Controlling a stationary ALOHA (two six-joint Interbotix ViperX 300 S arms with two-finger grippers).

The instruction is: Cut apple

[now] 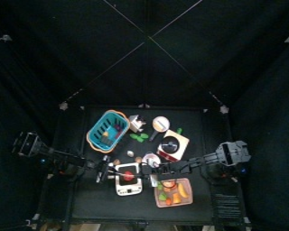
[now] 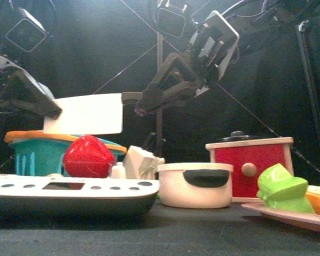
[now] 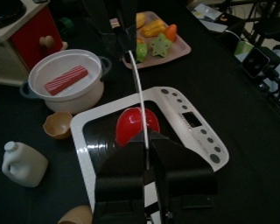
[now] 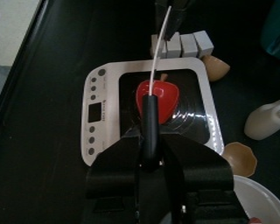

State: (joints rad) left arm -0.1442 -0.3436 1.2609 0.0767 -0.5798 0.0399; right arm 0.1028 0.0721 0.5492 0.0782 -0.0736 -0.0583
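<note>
The small red apple (image 3: 136,125) (image 4: 157,94) (image 2: 85,158) rests on the dark centre of the white board (image 3: 192,114) (image 4: 101,105) (image 2: 69,193), near the table's front left. My left gripper (image 3: 149,154) is shut on a knife. Its white blade (image 3: 139,87) (image 2: 89,113) (image 4: 164,35) hangs edge-down just above the apple. My right gripper (image 4: 149,109) reaches in from the other side with its jaws part open. The knife's handle lies over the apple in the right wrist view. Whether it touches the apple I cannot tell.
A white pot (image 3: 63,77) (image 2: 194,186) and a red box (image 2: 250,160) stand right of the board. A plate (image 3: 175,54) of toy foods (image 2: 283,186) is at the front right. A teal basket (image 1: 107,131), white bottle (image 3: 24,163) and small brown cup (image 3: 59,127) sit nearby.
</note>
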